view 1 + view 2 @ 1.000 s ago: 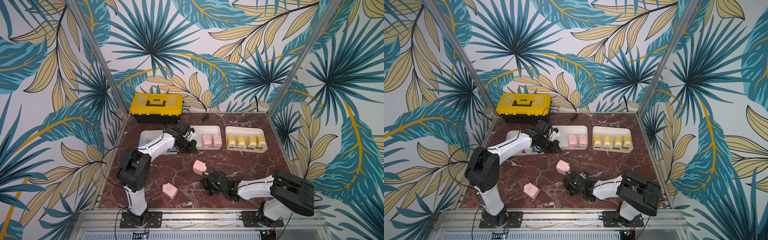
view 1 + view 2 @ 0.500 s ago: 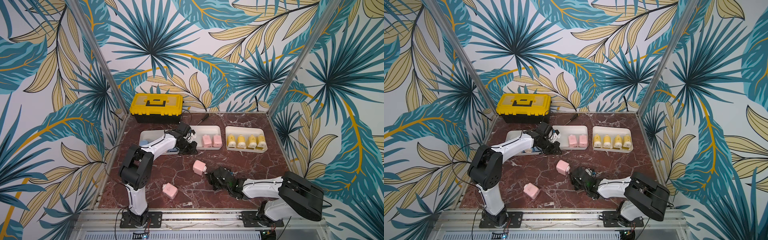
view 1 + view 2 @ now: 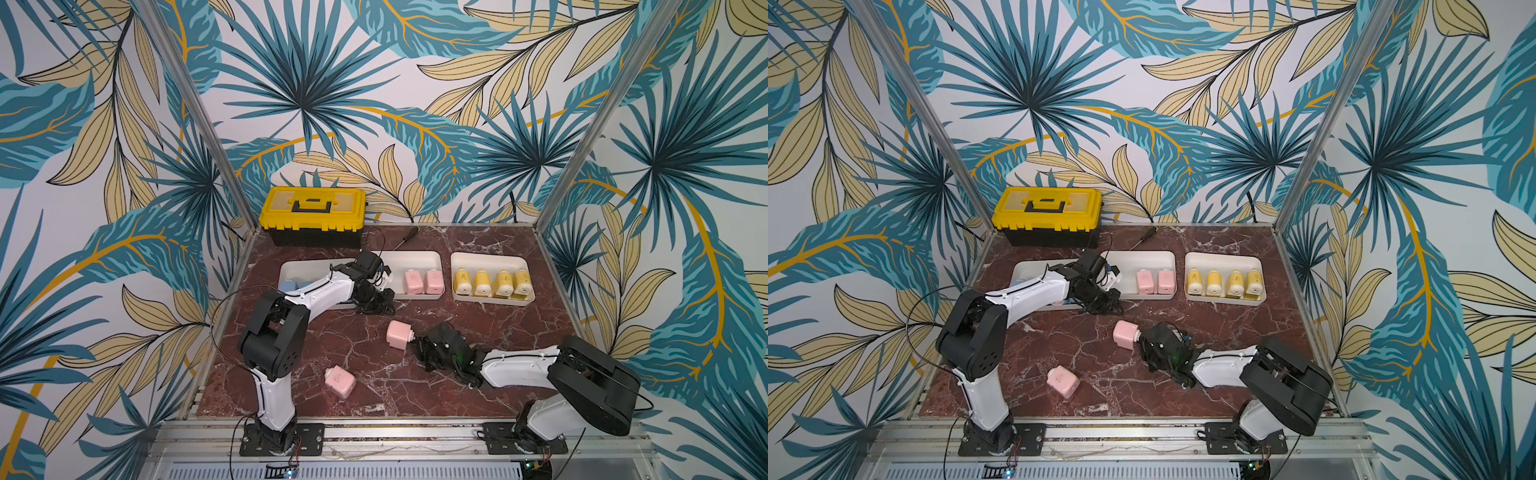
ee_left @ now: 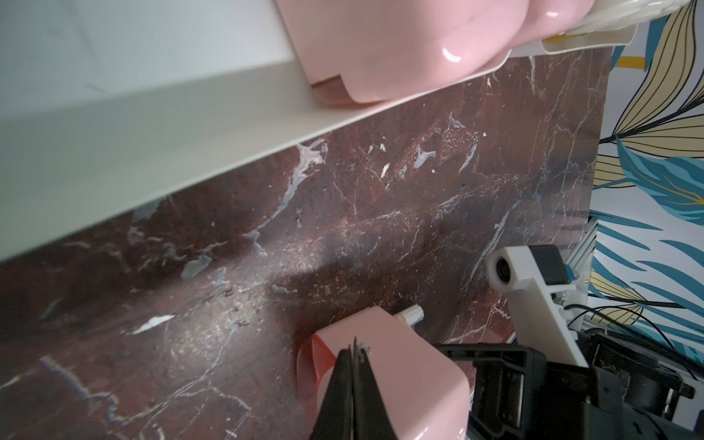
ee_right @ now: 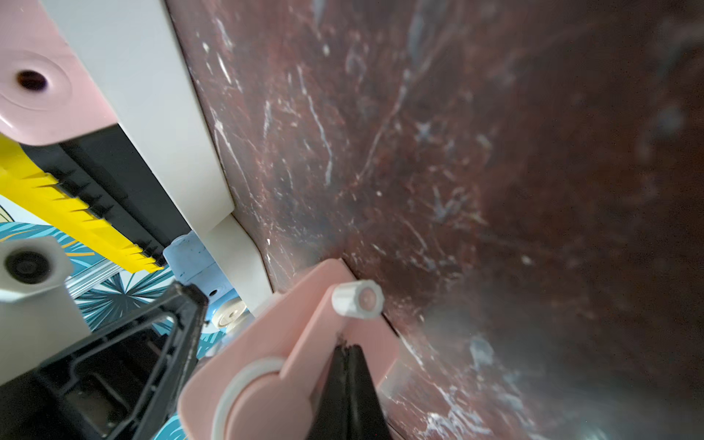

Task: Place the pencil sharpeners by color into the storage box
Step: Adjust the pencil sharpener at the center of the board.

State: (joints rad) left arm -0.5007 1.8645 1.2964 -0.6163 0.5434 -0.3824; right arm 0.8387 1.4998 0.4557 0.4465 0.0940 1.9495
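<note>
A pink pencil sharpener (image 3: 397,334) lies mid-table, its white crank knob (image 5: 358,301) facing my right gripper (image 3: 417,343). That gripper is shut and empty, its tips at the sharpener's (image 5: 289,354) crank side. A second pink sharpener (image 3: 340,380) lies nearer the front. My left gripper (image 3: 380,305) is shut and empty, low over the table in front of the trays, a little behind the mid-table sharpener (image 4: 384,377). The storage box is three white trays: a left tray (image 3: 316,264) with blue sharpeners (image 3: 286,286), a middle tray (image 3: 415,255) with two pink ones (image 3: 413,281), and a right tray (image 3: 490,257) with several yellow ones (image 3: 482,282).
A yellow and black toolbox (image 3: 313,212) stands at the back left. A screwdriver (image 3: 409,237) lies behind the middle tray. Metal frame posts and patterned walls close in the marble table (image 3: 519,332) on three sides.
My right gripper has slid back and a little right, up to the crank end of the mid-table pink sharpener. The left arm's elbow shifted slightly. Both grippers stayed shut.
</note>
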